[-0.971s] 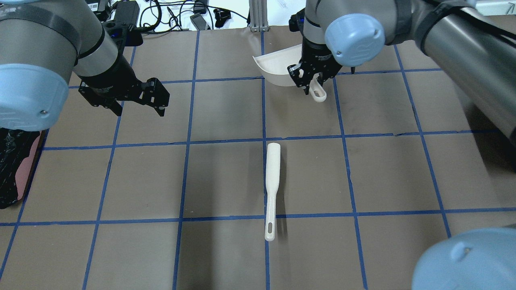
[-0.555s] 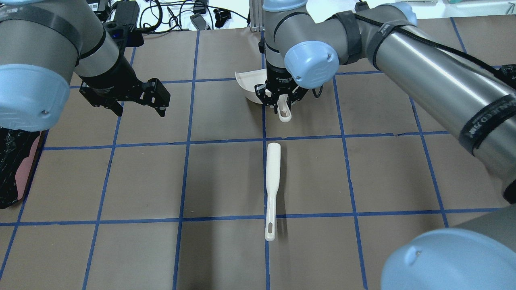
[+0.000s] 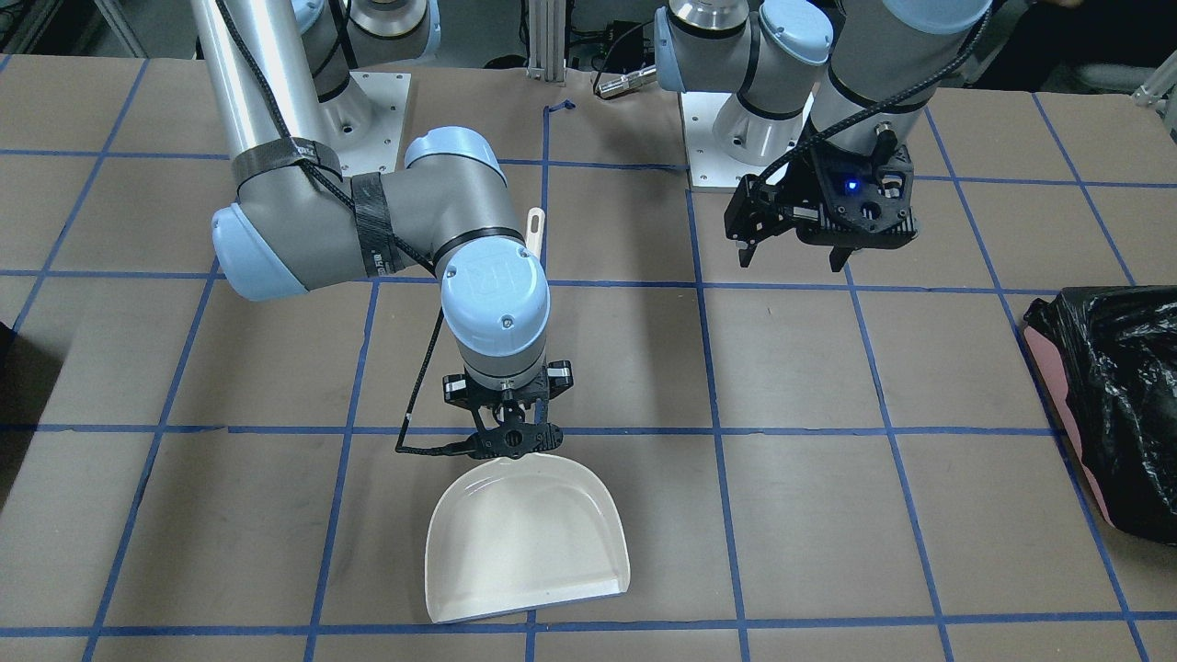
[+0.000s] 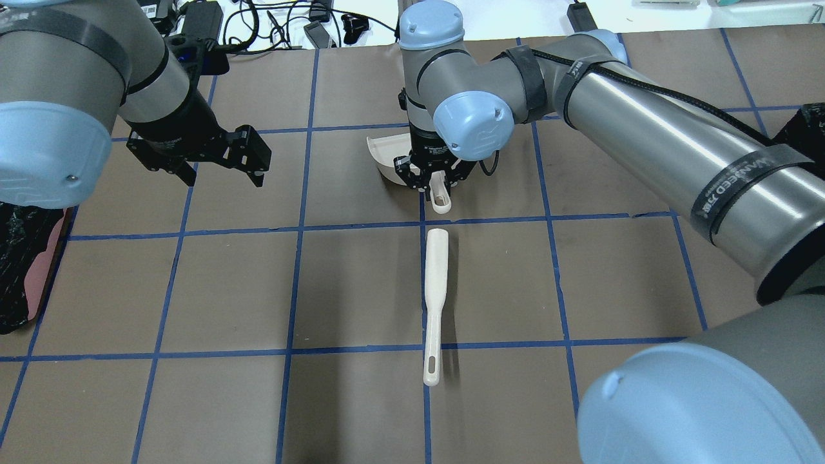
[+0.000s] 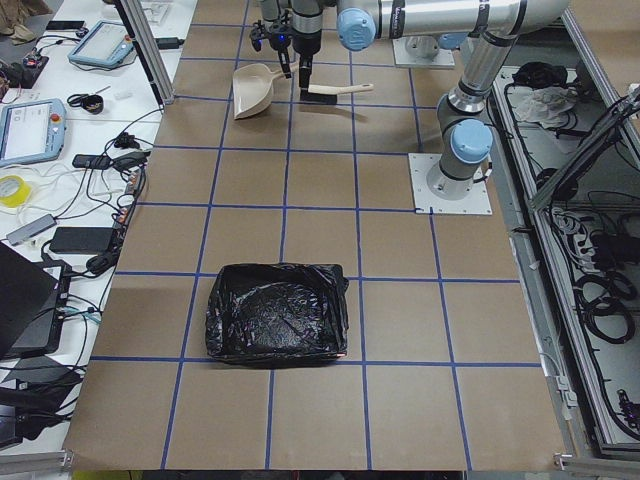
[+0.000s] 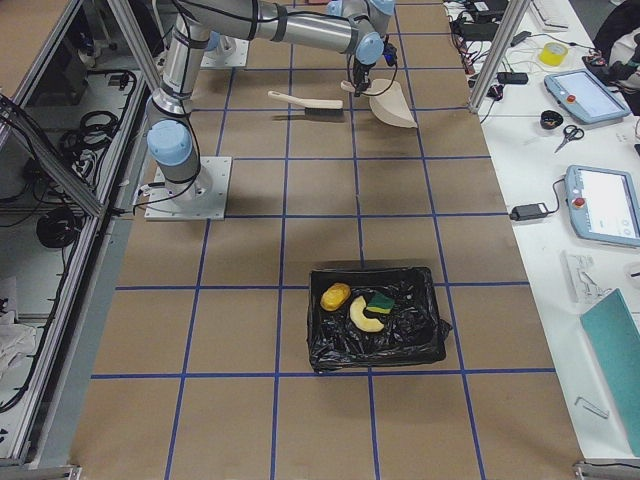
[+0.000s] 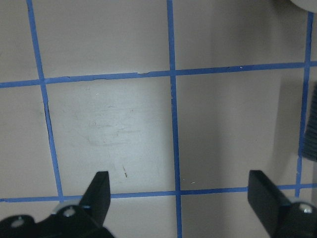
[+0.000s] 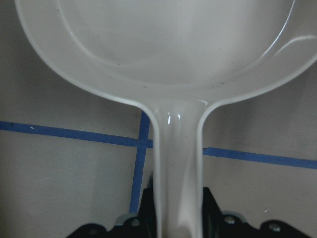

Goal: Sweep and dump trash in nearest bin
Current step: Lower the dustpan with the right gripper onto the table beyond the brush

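While my right gripper (image 3: 508,443) clamps the dustpan (image 3: 526,542) handle, lip seemingly grounded, my left gripper (image 4: 222,173) hangs spread above the table (image 4: 361,283)

Table (image 4: 361,283) covered in brown paper, blue tape grid (image 4: 298,227) across top. Black cables (image 4: 258,19) tangled just past table's far edge. White bench (image 6: 530,170) along table's long side holds grey teach pendant (image 6: 588,97), second pendant (image 6: 605,205), scissors (image 6: 568,136) between them, yellow tape roll (image 6: 551,53), teal sheet (image 6: 615,350).

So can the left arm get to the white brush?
Probably yes: the left gripper hangs open and empty, and nothing stands between it and the brush.
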Controlling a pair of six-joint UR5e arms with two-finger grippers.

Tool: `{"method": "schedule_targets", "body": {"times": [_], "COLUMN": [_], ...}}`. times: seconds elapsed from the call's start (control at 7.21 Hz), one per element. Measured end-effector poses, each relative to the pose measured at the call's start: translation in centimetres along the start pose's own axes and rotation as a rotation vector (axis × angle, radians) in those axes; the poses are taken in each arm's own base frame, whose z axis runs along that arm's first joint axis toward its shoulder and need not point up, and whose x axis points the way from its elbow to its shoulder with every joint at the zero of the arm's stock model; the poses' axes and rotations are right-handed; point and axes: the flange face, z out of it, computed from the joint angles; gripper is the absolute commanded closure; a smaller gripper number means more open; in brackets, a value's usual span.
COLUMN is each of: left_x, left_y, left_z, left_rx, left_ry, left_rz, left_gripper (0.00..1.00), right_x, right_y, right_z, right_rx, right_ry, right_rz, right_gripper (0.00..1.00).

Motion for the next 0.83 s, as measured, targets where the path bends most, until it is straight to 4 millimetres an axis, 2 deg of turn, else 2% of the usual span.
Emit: {"method": "schedule_targets", "body": {"times": [0.55, 0.69, 0.83], "left_x": [0.0, 0.0, 0.0], "left_y": [-0.1, -0.1, -0.1], "left_z": [0.1, 0.2, 0.3], "left_rx": [-0.003, -0.005, -0.007], "left_ry": [-0.002, -0.002, -0.001], "left_rz": [0.000, 0.001, 0.002], "left_gripper": [0.00, 0.00, 0.00], "right_x": [-0.2, -0.2, -0.2], "right_y": [0.2, 0.2, 0.3], "right_z": [0.8, 1.3, 1.7], "right_rx": [-0.002, 0.005, 0.011], "right_ry": [-0.014, -0.015, -0.016], "right_rz": [-0.004, -0.004, -0.005], "right_gripper": [1.00, 0.96, 0.78]}}
